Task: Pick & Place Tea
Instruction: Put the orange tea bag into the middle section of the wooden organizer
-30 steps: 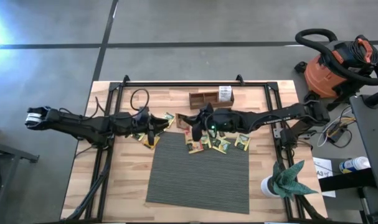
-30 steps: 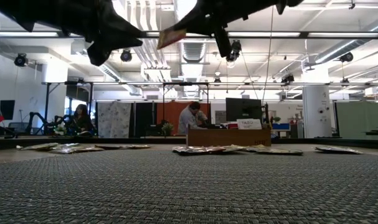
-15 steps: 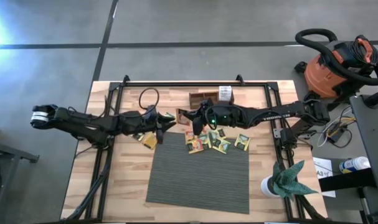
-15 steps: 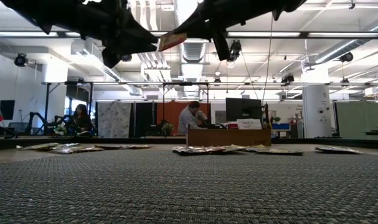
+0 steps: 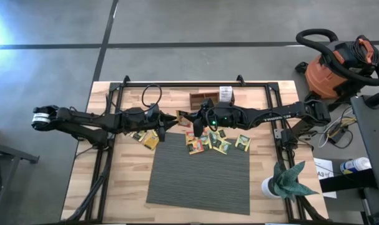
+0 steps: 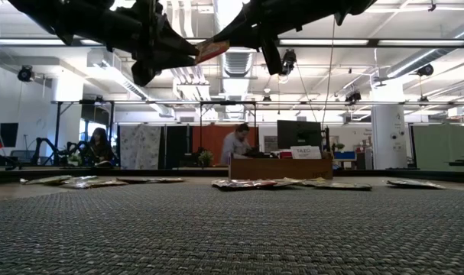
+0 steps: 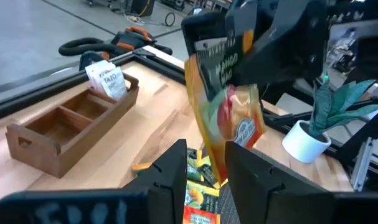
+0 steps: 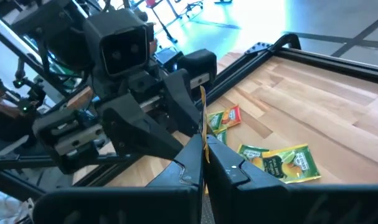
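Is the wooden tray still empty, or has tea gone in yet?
Nearly empty: in the left wrist view the wooden tray holds only a few white sachets upright in its far end compartment; the two nearer compartments show bare wood.

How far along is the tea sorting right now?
Done: a few white sachets stand in the brown wooden three-compartment tray. In hand: the right gripper holds an orange sachet in the air, with the open left gripper straddling it. Left: yellow-green sachets lie loose on the table.
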Available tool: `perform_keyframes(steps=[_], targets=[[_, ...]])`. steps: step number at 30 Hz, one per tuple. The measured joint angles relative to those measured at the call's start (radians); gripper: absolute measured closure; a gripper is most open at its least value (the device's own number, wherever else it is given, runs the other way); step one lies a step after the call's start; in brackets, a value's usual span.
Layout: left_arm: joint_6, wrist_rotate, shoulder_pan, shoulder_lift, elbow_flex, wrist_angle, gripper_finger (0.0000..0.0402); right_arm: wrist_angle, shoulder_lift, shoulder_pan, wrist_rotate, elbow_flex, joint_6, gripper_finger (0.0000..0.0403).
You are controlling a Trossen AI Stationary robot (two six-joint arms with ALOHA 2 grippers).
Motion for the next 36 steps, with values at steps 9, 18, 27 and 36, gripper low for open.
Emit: perform_keyframes(steps=[9, 18, 27, 36], targets=[[-0.034, 0.082, 0.049, 0.010, 0.003, 0.043, 0.0298, 0.000, 0.000, 0.000, -0.002, 0.000, 0.000, 0.0394], [-0.068, 0.255, 0.061, 0.089, 0.045, 0.125, 0.0298, 0.001, 0.000, 0.000, -0.006, 0.000, -0.001, 0.0394], [-0.049, 0.285, 0.063, 0.118, 0.056, 0.101, 0.0354, -0.059, -0.010, 0.000, -0.001, 0.000, -0.005, 0.0391], [-0.015, 0.280, 0.074, 0.118, 0.055, 0.079, 0.0388, -0.165, -0.016, 0.000, -0.045, 0.000, 0.000, 0.0318]])
